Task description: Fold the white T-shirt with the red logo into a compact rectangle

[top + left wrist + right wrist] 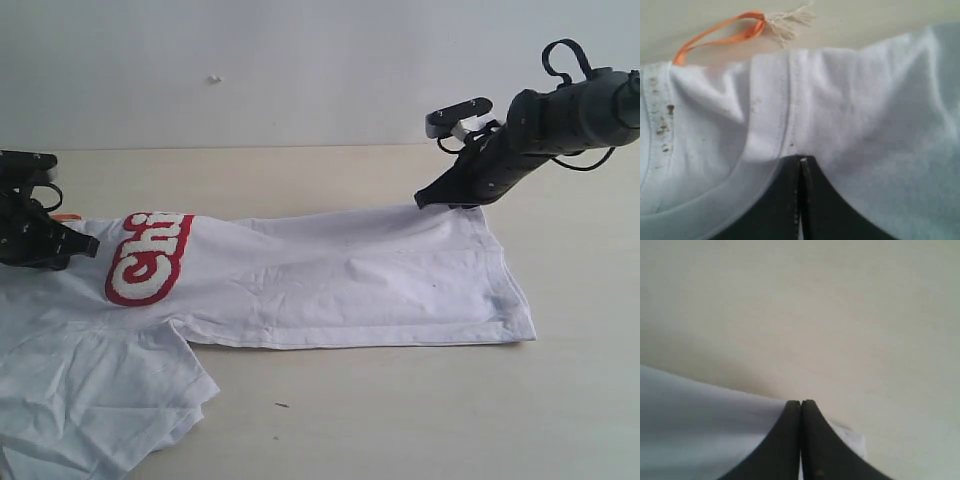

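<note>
The pale surface carries the white T-shirt, stretched lengthwise from side to side in the exterior view, neck end on the left and hem on the right. That long axis runs straight between the two arms, and each has one end of the shirt's far edge. I'd judge the next fold turns on this: the free near edge lies toward the camera, so both ends would have to travel that way together. One sleeve sprawls loose at the near left. The red logo sits close to the left hand, well apart from the right hand.

The left hand is clenched on cloth beside the neckline, and the right hand is pinched on the far hem corner, which rises slightly to meet it. The left wrist view shows the orange neck tag with its frayed threads lying on the bare surface. The right wrist view shows how little cloth that hand holds.
</note>
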Action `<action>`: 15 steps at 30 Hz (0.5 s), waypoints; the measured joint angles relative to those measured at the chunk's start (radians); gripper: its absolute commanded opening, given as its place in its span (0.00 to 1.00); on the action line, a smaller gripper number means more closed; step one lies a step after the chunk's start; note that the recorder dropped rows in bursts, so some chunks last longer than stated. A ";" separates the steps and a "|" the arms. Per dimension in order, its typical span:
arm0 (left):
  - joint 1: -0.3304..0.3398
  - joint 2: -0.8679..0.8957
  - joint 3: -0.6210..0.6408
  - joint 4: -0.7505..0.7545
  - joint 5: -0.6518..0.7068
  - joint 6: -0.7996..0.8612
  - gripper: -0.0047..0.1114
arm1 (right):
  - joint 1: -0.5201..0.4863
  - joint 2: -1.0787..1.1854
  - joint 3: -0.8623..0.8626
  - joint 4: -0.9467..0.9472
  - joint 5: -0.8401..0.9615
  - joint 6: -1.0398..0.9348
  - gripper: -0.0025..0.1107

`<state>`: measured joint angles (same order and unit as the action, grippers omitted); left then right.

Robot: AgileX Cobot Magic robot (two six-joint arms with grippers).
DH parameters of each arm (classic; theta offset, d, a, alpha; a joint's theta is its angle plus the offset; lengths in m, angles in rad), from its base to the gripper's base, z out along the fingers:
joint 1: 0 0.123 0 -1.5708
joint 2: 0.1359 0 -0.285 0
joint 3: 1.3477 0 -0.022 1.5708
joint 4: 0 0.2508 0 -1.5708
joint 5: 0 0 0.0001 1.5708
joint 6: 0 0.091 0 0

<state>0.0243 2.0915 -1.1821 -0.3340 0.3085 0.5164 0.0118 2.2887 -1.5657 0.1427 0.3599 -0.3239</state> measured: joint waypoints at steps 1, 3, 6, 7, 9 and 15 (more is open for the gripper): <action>0.000 -0.002 0.000 0.000 0.002 0.000 0.04 | -0.002 0.000 0.000 -0.002 0.000 0.006 0.02; 0.000 -0.009 0.000 0.002 0.023 0.000 0.04 | -0.003 0.000 0.000 -0.002 0.008 0.013 0.02; -0.004 -0.038 0.000 0.004 0.067 0.000 0.04 | -0.004 -0.002 0.000 -0.004 0.040 0.017 0.02; -0.004 -0.054 0.000 0.004 0.079 0.000 0.04 | -0.004 -0.008 0.000 -0.004 0.050 0.020 0.02; -0.008 -0.092 0.000 0.004 0.108 0.000 0.04 | -0.004 -0.033 0.000 -0.004 0.082 0.020 0.02; -0.051 -0.173 0.049 -0.035 0.133 0.035 0.04 | -0.002 -0.108 -0.004 0.045 0.187 0.020 0.02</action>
<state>-0.0270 1.9185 -1.1332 -0.3695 0.4414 0.5510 0.0100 2.1807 -1.5701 0.1874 0.5464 -0.3043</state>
